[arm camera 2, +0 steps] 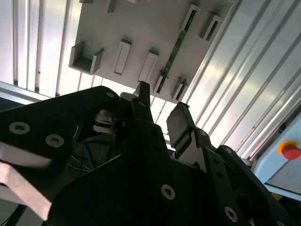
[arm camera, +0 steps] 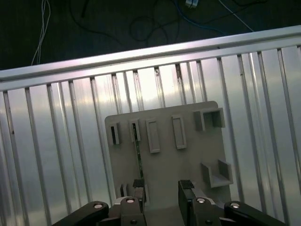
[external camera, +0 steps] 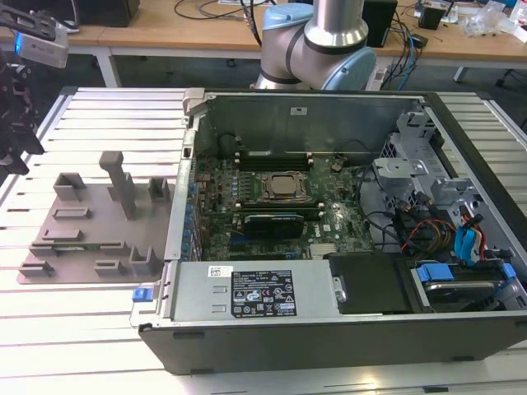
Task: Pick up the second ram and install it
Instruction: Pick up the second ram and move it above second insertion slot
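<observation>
The second ram [arm camera: 139,157] is a thin green stick standing on edge in a slot of the grey holder plate [arm camera: 188,146]. In the second wrist view the ram [arm camera 2: 175,49] runs along the plate [arm camera 2: 136,28] towards the fingertips. My gripper [arm camera: 162,187] hangs above the plate, open, with nothing between its black fingers [arm camera: 187,188]. The ram's near end lines up with one finger rather than the gap. In the exterior view, the gripper [external camera: 11,152] is at the far left, above the holder [external camera: 82,230].
An open computer case [external camera: 329,321] fills the middle and right of the exterior view, its motherboard [external camera: 280,206] showing a CPU socket [external camera: 284,188] and black memory slots [external camera: 272,156]. The holder sits on a ribbed metal table [external camera: 82,313]. A red button [arm camera 2: 290,150] stands beyond the table edge.
</observation>
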{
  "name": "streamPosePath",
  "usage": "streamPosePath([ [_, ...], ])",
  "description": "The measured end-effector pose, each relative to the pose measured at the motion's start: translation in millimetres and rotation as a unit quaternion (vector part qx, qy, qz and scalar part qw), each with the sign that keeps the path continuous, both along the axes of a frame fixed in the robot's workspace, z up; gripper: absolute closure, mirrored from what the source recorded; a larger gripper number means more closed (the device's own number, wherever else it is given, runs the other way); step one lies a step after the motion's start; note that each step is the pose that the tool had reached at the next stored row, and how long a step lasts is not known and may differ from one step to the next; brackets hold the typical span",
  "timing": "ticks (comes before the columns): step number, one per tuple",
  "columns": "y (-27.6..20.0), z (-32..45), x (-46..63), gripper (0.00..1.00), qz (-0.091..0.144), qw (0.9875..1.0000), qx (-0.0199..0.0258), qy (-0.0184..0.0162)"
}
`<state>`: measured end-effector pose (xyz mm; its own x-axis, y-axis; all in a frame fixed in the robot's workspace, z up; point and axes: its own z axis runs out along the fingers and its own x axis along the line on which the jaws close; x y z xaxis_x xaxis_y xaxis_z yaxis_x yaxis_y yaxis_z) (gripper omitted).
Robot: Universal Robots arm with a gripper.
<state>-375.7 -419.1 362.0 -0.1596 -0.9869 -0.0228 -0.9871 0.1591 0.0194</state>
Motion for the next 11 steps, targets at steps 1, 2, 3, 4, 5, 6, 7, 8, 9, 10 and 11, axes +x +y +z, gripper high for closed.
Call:
streamPosePath([
  [1, 0.0, -0.1, 0.0, 0.58, 0.000, 1.0000, 0.0000, 0.0000],
  [2, 0.0, -1.0, 0.0, 0.58, 0.000, 1.0000, 0.0000, 0.0000],
  [3, 0.0, -3.0, 0.0, 0.58, 0.000, 1.0000, 0.0000, 0.0000],
  [4, 0.0, -6.3, 0.0, 0.58, 0.000, 1.0000, 0.0000, 0.0000],
  [5, 0.0, -9.3, 0.0, 0.58, 0.000, 1.0000, 0.0001, -0.0001],
  [6, 0.0, -11.1, 0.0, 0.58, 0.000, 1.0000, 0.0000, 0.0000],
  [7, 0.0, -12.8, 0.0, 0.58, 0.000, 1.0000, 0.0000, 0.0000],
  [8, 0.0, -14.5, 0.0, 0.58, 0.000, 1.0000, 0.0000, 0.0000],
  [9, 0.0, -16.8, 0.0, 0.58, 0.000, 1.0000, 0.0000, 0.0000],
  [10, 0.0, -18.8, 0.0, 0.58, 0.000, 1.0000, 0.0000, 0.0000],
  [11, 0.0, -19.7, 0.0, 0.58, 0.000, 1.0000, 0.0000, 0.0000],
])
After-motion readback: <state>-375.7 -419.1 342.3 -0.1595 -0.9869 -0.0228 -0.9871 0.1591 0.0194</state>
